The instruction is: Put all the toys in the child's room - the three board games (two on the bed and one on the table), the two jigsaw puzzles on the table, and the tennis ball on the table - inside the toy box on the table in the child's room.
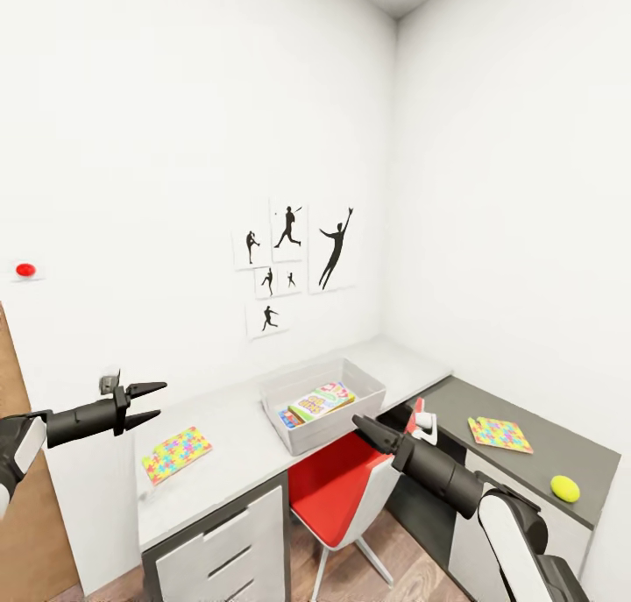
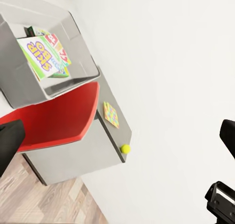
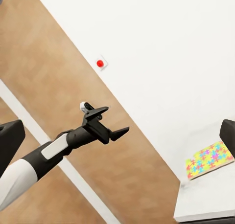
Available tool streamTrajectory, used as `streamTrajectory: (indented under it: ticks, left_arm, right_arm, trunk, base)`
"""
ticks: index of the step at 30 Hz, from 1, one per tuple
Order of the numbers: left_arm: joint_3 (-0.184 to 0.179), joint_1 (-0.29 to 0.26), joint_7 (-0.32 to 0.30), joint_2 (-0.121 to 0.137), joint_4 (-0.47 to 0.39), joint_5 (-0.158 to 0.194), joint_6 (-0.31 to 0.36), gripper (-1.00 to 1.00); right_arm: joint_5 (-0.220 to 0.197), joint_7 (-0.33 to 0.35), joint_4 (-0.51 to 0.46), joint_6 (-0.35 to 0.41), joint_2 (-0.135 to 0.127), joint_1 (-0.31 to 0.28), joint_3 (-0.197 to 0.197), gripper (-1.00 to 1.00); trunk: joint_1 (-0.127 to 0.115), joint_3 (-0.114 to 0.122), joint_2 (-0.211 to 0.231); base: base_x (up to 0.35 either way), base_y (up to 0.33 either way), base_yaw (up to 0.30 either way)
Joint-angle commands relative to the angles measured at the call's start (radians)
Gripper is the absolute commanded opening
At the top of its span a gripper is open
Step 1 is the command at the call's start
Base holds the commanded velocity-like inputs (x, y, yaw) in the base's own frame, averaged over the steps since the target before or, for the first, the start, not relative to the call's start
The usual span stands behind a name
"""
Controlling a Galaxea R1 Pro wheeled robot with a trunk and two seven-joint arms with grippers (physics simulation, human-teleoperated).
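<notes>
**Inspector:** State of the left gripper point(image 1: 151, 404)?

**Assistant:** Its two dark fingers are spread apart with nothing between them. It hangs in the air above the near end of the table point(image 1: 237, 444), in front of the white wall. The right wrist view confirms the fingers parted point(image 3: 113, 126).

**Inspector:** Nearest task item to it?

**Assistant:** A jigsaw puzzle point(image 1: 176, 453) lies flat on the pale tabletop, below the left gripper and slightly to the right, not touching it.

**Inspector:** The right gripper?

**Assistant:** The right gripper point(image 1: 368, 431) is held over the red chair point(image 1: 337, 488), pointing toward the toy box point(image 1: 322, 404). Its fingers are apart.

**Inspector:** Contents of the toy box?

**Assistant:** The grey box sits mid-table, just beyond the right gripper. Board games point(image 1: 321, 402) lie stacked inside; the left wrist view shows a yellow-green cover with big letters point(image 2: 43, 57) on top.

**Inspector:** Remaining items?

**Assistant:** A second jigsaw puzzle point(image 1: 499, 434) lies on the dark grey desk section to the right, well apart from both grippers. The tennis ball point(image 1: 565, 488) rests nearer the front end of that same surface. Silhouette sports pictures point(image 1: 294, 265) hang on the wall above the box.
</notes>
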Motion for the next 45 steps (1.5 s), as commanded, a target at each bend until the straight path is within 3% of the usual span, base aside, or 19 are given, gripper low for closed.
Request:
streamTrajectory:
  ticks: [1,31,45]
  left_arm:
    - [0.002,0.000,-0.002,0.000,0.000,0.000,0.005,1.00]
    - [0.002,0.001,-0.002,0.000,0.000,0.000,0.006,1.00]
    - [0.002,0.001,-0.002,0.000,0.000,-0.001,0.005,1.00]
  right_arm:
    - [-0.005,0.001,0.000,0.007,0.000,0.000,-0.001,1.00]
    - [-0.003,0.001,0.000,0.007,0.000,0.000,-0.001,1.00]
    - [-0.002,-0.001,0.000,0.007,0.002,0.000,0.000,1.00]
  trunk:
    - [0.000,-0.001,-0.001]
    - [0.000,0.000,-0.001]
    - [0.000,0.006,-0.001]
  base:
    - [-0.086,0.000,0.000]
    - [-0.010,0.000,0.003]
    - [-0.099,0.025,0.216]
